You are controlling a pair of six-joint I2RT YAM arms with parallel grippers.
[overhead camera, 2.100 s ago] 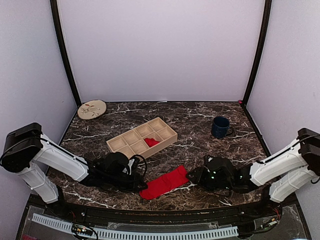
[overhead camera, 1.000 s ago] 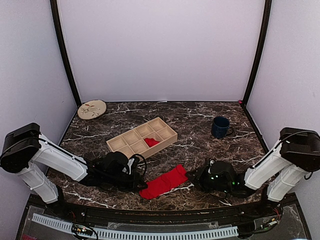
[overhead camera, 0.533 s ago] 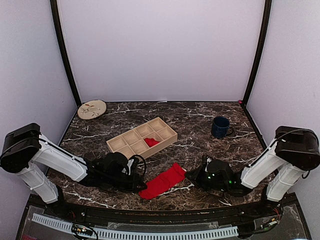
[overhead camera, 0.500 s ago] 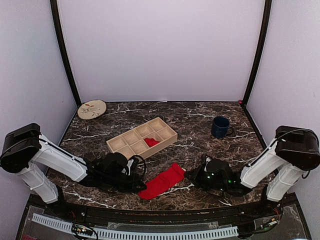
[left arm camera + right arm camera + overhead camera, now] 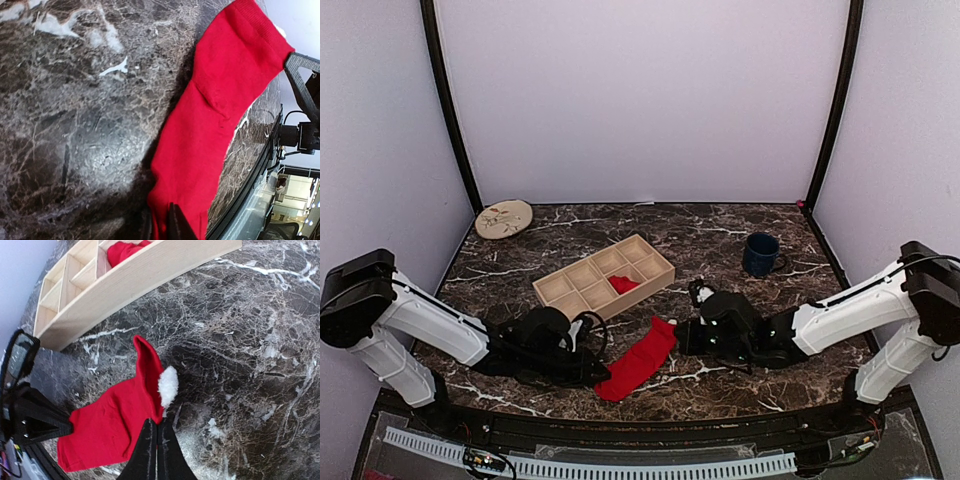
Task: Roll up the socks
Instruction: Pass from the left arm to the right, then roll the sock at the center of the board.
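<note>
A red sock [image 5: 638, 360] lies stretched at a slant on the marble table, also seen in the left wrist view [image 5: 220, 110] and the right wrist view [image 5: 110, 425]. My left gripper [image 5: 599, 373] sits at its lower near end, and its jaws [image 5: 160, 223] pinch red cloth between them. My right gripper [image 5: 675, 335] holds the far upper end, its fingers [image 5: 156, 432] shut on the edge. That end is lifted and folded, showing a white fuzzy lining [image 5: 168, 385]. A second red sock [image 5: 623, 284] is bundled in one compartment of the wooden tray [image 5: 568, 291].
The wooden divided tray [image 5: 150, 270] stands just behind the sock. A blue mug [image 5: 760, 254] is at the right rear. A round patterned plate [image 5: 504, 218] rests at the back left corner. The table's front edge runs close below the left gripper.
My right gripper has shut on the sock's right end and carried it left and toward the tray, swinging the sock steeper. The left gripper stays at the near end.
</note>
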